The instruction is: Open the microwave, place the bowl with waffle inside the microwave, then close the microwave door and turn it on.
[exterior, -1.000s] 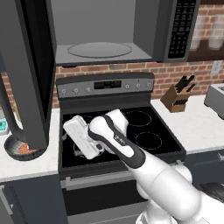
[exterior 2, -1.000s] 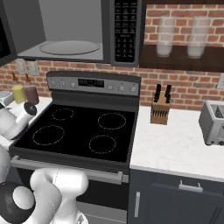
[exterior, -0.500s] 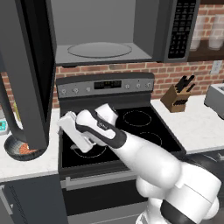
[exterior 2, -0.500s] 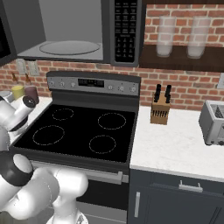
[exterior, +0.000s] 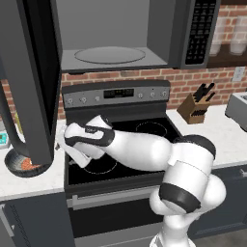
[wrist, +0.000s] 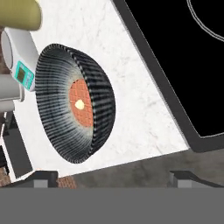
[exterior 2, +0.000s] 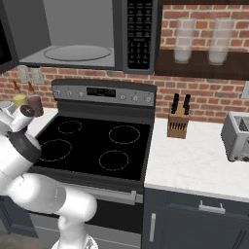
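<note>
Two dark finger tips show at the bottom of your hand view, well apart and with nothing between them, so the gripper (wrist: 111, 178) stands wide open and holds nothing. Above them in that view, at left of centre, you see the bowl (wrist: 57, 127), dark grey with fine white streaks, resting on the white marble counter (wrist: 131, 96); the view is rolled, so the bowl looks tipped on its side. The waffle (wrist: 82, 103), an orange-red gridded disc with a pale dot at its middle, lies in the bowl's bottom. The black stove (wrist: 183, 65) fills the right of that frame, just beside the counter strip. In your left base view the bowl (exterior: 21, 166) sits at the lower left, partly hidden behind the microwave door (exterior: 29, 72), which hangs swung wide open down the left of the frame. The microwave (exterior: 116, 34) at the top shows its open cavity and round turntable, with the keypad at upper right. The arm reaches left across the stove front, and its hand lies near the stove's left edge, close to the bowl but not touching it. In your right base view the microwave (exterior 2: 138, 34) is at upper left, a knife block (exterior 2: 178, 122) right of centre and a toaster (exterior 2: 237, 136) at the right edge.
</note>
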Robot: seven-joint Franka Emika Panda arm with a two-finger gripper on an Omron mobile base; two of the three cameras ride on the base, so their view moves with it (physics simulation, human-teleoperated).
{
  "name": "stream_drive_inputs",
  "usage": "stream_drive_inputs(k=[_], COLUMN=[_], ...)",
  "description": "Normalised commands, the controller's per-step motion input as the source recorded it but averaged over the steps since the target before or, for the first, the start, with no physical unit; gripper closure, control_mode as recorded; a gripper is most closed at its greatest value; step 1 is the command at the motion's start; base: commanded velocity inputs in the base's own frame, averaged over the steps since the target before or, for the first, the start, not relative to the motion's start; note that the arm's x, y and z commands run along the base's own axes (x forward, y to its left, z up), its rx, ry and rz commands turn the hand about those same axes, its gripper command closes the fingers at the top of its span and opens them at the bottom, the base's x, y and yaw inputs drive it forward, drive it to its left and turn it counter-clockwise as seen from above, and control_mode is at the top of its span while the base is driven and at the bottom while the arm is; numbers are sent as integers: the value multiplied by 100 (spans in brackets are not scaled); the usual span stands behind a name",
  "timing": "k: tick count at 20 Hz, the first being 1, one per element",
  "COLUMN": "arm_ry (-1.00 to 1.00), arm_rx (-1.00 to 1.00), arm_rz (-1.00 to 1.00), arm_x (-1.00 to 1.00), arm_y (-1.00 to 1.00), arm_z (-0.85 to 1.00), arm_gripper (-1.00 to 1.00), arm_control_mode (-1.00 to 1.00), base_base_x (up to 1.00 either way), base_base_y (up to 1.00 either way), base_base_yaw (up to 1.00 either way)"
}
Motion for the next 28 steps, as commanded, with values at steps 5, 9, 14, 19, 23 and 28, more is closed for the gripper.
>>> stream_drive_inputs(k=[5,9,14,19,23,28], arm_ry=[5,4,4,4,5,7], arm_rx=[-5,-5,-4,-1,-1,-1], arm_rz=[-7,-6,-5,-5,-6,-6], arm_x=[34,26,24,22,18,19], arm_y=[34,28,23,18,24,18], arm_z=[-19,-31,-34,-14,0,0], arm_gripper=[-100,-100,-100,-100,-100,-100], arm_control_mode=[-100,-100,-100,-100,-100,-100], base_base_x=[0,0,0,0,0,0], base_base_y=[0,0,0,0,0,0], base_base_yaw=[0,0,0,0,0,0])
